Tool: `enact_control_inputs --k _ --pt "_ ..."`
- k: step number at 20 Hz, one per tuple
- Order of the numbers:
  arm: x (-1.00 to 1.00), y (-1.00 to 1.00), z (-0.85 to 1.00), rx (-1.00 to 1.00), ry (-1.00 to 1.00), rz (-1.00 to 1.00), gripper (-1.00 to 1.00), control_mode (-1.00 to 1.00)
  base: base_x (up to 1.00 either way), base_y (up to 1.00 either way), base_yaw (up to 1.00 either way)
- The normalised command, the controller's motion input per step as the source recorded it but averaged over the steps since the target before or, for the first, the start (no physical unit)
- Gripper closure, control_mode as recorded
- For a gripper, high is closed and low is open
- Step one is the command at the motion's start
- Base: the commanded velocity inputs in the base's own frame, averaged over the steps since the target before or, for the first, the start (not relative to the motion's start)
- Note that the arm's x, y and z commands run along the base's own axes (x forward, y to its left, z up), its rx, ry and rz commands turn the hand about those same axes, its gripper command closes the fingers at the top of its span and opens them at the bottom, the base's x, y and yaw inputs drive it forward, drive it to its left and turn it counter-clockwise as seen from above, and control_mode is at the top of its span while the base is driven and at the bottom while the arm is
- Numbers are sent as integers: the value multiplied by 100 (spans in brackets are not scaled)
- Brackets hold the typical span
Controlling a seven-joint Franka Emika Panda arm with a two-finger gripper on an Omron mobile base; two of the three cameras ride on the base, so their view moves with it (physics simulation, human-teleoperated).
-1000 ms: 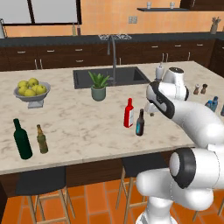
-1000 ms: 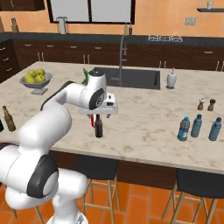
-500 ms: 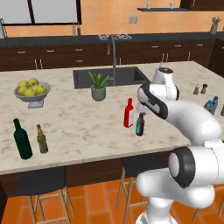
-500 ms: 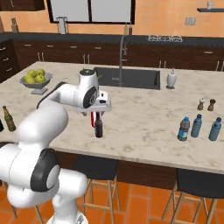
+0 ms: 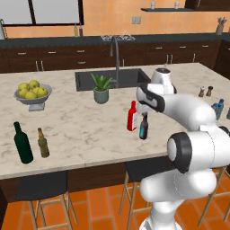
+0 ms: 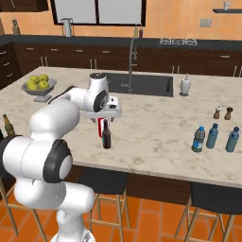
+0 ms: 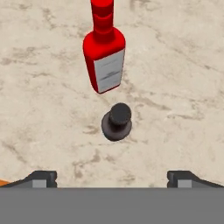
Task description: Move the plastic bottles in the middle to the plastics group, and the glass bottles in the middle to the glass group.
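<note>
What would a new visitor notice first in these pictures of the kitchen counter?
Probably the white arm bent over the counter's middle, its hand open above the dark brown bottle, with the red bottle close beside it. Next, three blue bottles grouped near the counter's right end.

A home kitchen: a marble island counter (image 5: 81, 130) with sink (image 5: 110, 80) and tap (image 5: 116, 58), dark cabinets (image 6: 71, 61), a fruit bowl (image 5: 32, 93), potted plant (image 5: 101, 88), and bar stools (image 6: 101, 184).
</note>
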Motion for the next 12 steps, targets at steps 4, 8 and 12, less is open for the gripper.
enact_control_inputs --k 4,8,12 --pt "41 1 -31 0 6 2 -100 -100 0 0 0" --pt "26 7 -34 0 2 3 -100 -100 0 0 0" --pt "12 0 -25 0 0 4 -100 -100 0 0 0"
